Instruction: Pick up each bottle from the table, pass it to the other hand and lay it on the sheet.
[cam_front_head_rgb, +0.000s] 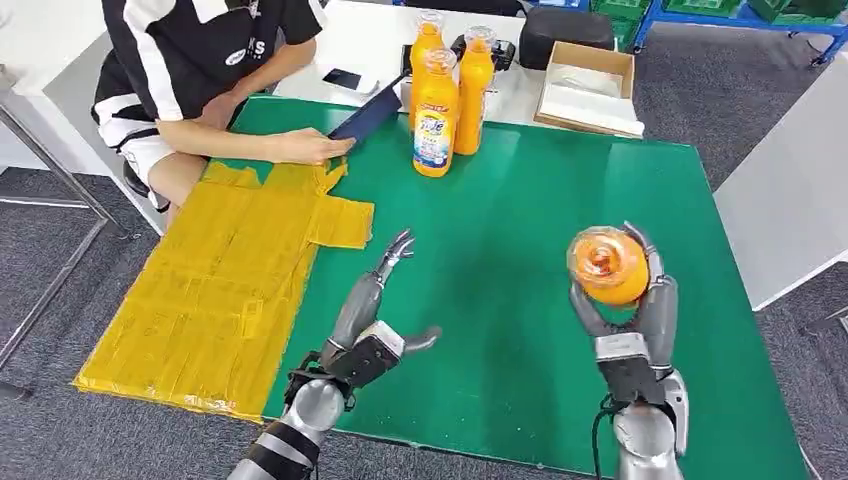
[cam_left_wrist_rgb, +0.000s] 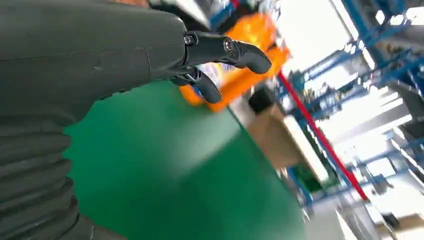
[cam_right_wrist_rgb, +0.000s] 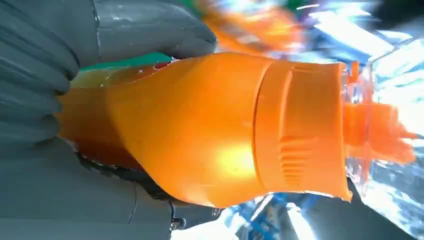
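Observation:
My right hand (cam_front_head_rgb: 632, 318) grips an orange bottle (cam_front_head_rgb: 608, 265) upright above the right side of the green table (cam_front_head_rgb: 520, 300), its clear cap toward the camera. The right wrist view shows that bottle (cam_right_wrist_rgb: 215, 130) close up, wrapped by the grey thumb and fingers (cam_right_wrist_rgb: 150, 30). My left hand (cam_front_head_rgb: 375, 315) is open over the table's middle, fingers spread, holding nothing; its fingers (cam_left_wrist_rgb: 225, 50) appear dark in the left wrist view. Three more orange bottles (cam_front_head_rgb: 437, 110) stand at the table's far edge. The yellow sheet (cam_front_head_rgb: 230, 280) lies on the left.
A seated person at the far left rests a hand (cam_front_head_rgb: 310, 147) near the sheet's far corner and holds a dark tablet (cam_front_head_rgb: 368, 115). An open cardboard box (cam_front_head_rgb: 588, 88) and a black case (cam_front_head_rgb: 565, 28) sit on the white table behind.

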